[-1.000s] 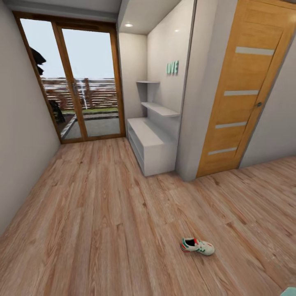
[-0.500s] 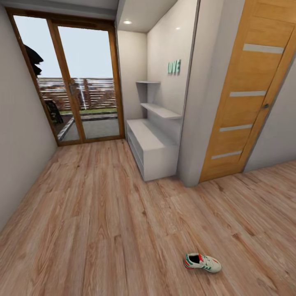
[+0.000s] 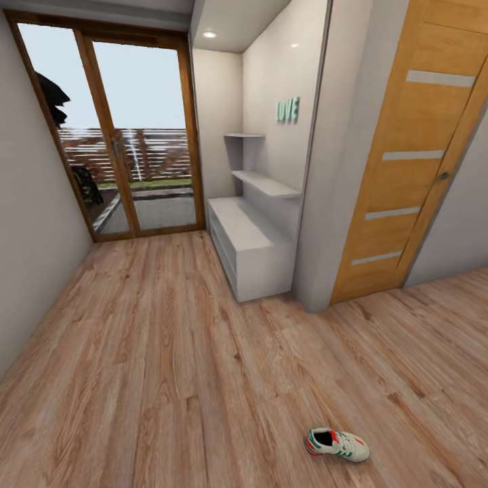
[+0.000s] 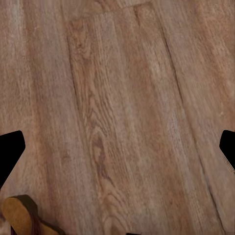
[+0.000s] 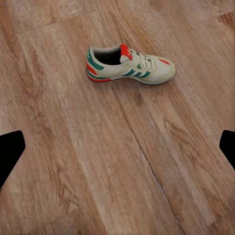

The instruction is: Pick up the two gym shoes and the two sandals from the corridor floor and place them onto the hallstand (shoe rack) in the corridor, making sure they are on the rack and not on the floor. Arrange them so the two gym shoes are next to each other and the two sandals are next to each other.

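A gym shoe (image 3: 337, 444) lies alone on the corridor floor (image 3: 169, 352), low in the head view and right of centre. It sits upright on its sole. It is cream with green side stripes and red-orange patches at the heel and tongue. Its toe points toward the view's right.

The hallstand (image 3: 252, 251) stands well apart from the shoe, farther down the corridor against the right-hand wall. It is a pale grey-white unit with a low counter top over open shelf levels. A tall back panel carries two small shelves and teal letters. Nothing rests on its top.

A glass door (image 3: 112, 135) with a wood frame closes the far end of the corridor. A tan wooden door (image 3: 413, 149) with pale horizontal strips stands to the right of the hallstand.

In the right wrist view the same shoe (image 5: 129, 65) lies on the planks, ahead of the fingers (image 5: 11, 152), whose dark tips show at the two side edges. They are spread wide and hold nothing.

In the left wrist view the fingers (image 4: 11, 152) are likewise spread wide and empty over bare planks. The brown, tan-topped end of a sandal (image 4: 22, 215) shows at one corner, lying on the floor.
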Controlling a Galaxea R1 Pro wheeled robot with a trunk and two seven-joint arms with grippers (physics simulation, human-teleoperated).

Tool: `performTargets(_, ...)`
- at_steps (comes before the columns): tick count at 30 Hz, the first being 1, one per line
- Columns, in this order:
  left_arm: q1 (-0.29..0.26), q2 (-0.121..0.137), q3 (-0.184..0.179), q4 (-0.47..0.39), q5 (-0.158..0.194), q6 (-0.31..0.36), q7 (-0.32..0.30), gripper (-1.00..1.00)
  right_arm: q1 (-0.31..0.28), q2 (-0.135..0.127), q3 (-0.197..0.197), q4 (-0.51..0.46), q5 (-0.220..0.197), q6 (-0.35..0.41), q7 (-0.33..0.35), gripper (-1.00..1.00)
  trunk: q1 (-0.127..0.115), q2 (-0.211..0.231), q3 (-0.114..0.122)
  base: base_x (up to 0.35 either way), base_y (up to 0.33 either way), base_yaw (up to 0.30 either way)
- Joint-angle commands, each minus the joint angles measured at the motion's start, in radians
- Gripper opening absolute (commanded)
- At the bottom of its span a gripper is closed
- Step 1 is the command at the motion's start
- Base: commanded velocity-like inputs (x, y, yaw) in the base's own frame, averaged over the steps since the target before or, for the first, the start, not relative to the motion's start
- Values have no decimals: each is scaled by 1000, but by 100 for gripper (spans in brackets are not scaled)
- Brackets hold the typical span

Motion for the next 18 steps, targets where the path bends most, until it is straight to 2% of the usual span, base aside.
performTargets(1,0,0,0,1,4,-3,0,100,-1,0,-1,1,0,-3,0,100,0,0,-1,296,0,0)
performTargets(18,0,0,0,1,4,-3,0,100,-1,0,-1,1,0,-3,0,100,0,0,-1,328,0,0)
